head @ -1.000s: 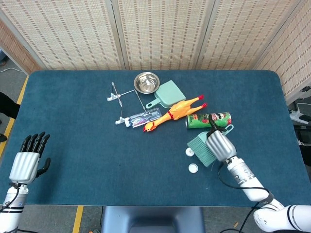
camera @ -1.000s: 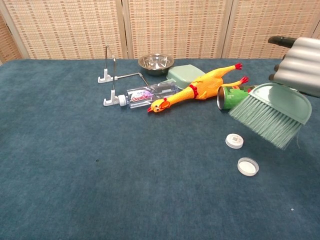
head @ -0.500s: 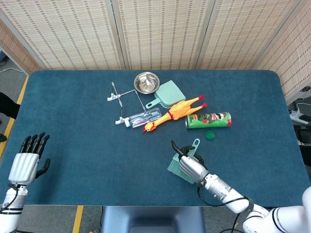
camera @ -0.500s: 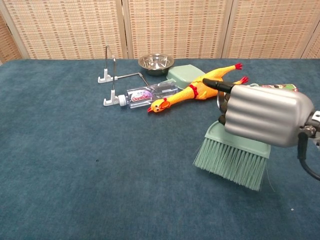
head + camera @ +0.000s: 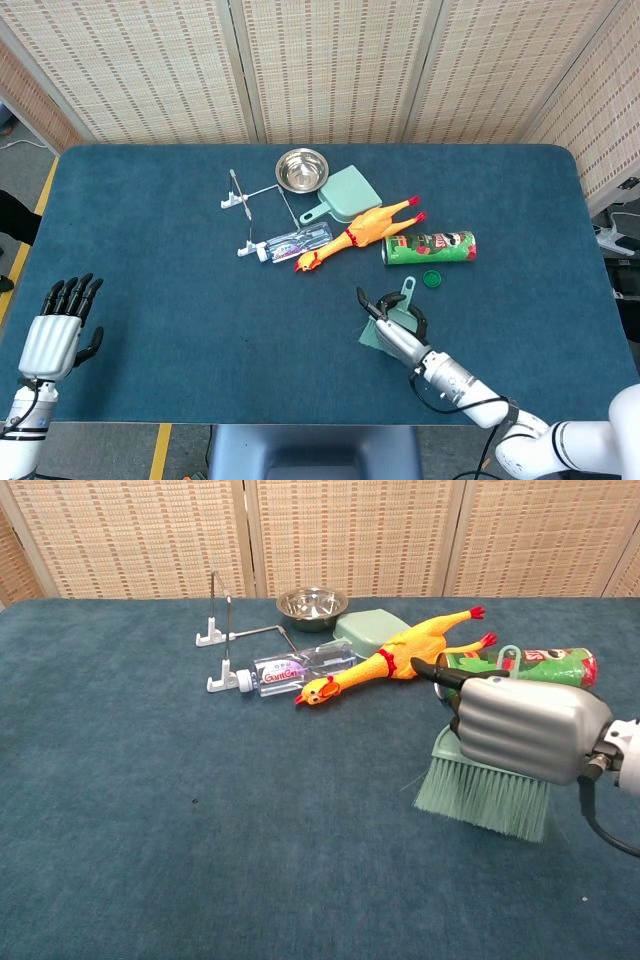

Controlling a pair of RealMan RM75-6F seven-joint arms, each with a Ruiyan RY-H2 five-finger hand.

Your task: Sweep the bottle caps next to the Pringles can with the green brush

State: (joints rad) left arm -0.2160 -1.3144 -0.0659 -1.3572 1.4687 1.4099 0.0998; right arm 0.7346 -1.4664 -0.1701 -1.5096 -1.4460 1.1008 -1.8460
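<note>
- The right hand grasps the green brush, bristles down on the blue worktop, in front of the Pringles can.
- The can lies on its side beside the rubber chicken.
- A small green cap lies just beside the can; the bottle caps are probably hidden behind hand and brush.
- The left hand rests released, fingers apart, at the worktop's near left corner.

I see even, bright overhead light in both views; shadows stay short and soft beneath the brush, the bowl beyond it glints, and focus holds sharp throughout.
</note>
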